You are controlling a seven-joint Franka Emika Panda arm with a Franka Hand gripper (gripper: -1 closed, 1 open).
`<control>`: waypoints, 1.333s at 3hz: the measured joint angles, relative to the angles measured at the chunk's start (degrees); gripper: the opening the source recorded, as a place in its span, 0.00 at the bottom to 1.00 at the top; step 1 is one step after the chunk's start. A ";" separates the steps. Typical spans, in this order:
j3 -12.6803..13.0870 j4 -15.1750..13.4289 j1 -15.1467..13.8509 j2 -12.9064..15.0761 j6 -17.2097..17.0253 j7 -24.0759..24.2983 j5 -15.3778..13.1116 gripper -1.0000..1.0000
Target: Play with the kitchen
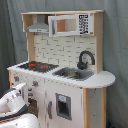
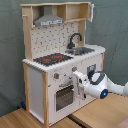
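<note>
So the tool (image 2: 78, 80) was right up against the front of the kitchen (image 2: 60, 65), just beside the oven door (image 2: 64, 96) and under the knobs (image 2: 56, 76). Honestly couldn't tell if it was apart or together. In the first exterior view the white arm (image 1: 15, 102) sat low at the first exterior view's left. The kitchen stood on a wooden surface (image 2: 100, 112), with the hob (image 2: 52, 59), the sink (image 1: 74, 73), the black tap (image 1: 84, 59) and the grey hood (image 2: 49, 20) up top.
</note>
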 joint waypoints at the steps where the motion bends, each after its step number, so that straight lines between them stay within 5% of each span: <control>1: 0.00 0.00 0.00 0.00 0.04 -0.01 0.00 1.00; 2: -0.01 0.01 0.00 0.00 0.08 -0.02 0.00 0.00; 4: 1.42 -1.68 7.10 1.17 -9.07 1.45 0.04 0.00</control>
